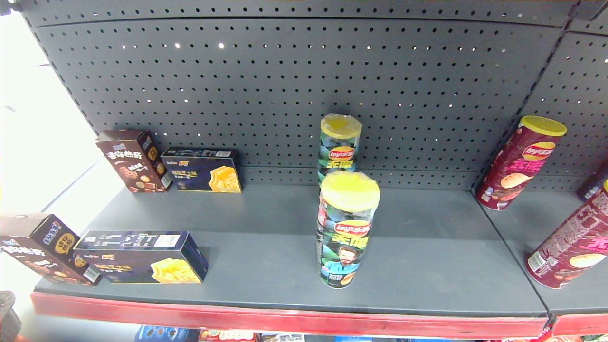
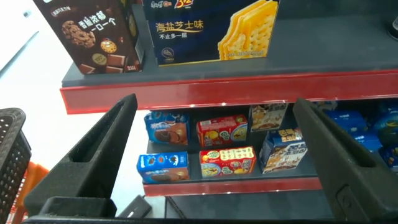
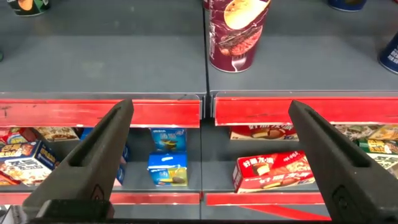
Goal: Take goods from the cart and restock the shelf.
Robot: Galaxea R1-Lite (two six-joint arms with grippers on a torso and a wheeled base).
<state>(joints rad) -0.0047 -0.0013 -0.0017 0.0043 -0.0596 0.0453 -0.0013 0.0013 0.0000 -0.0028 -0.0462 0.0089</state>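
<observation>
The grey shelf [image 1: 418, 266] with a red front lip holds two green chip cans with yellow lids, one near the front [image 1: 346, 232] and one behind it [image 1: 338, 145]. On its left stand brown cookie boxes [image 1: 45, 249] and dark blue cracker boxes [image 1: 142, 259]. My left gripper [image 2: 214, 162] is open and empty below the shelf lip, facing the cookie box [image 2: 90, 31] and cracker box [image 2: 211, 31]. My right gripper [image 3: 208, 162] is open and empty in front of the red lip [image 3: 205, 111], below a maroon chip can [image 3: 236, 31].
Maroon chip cans [image 1: 520, 164] stand on the neighbouring shelf section to the right. A second cookie box [image 1: 135, 161] and cracker box [image 1: 204, 170] stand at the back left. A lower shelf carries small snack boxes [image 2: 227, 162]. A black mesh basket [image 2: 12, 155] is at the left.
</observation>
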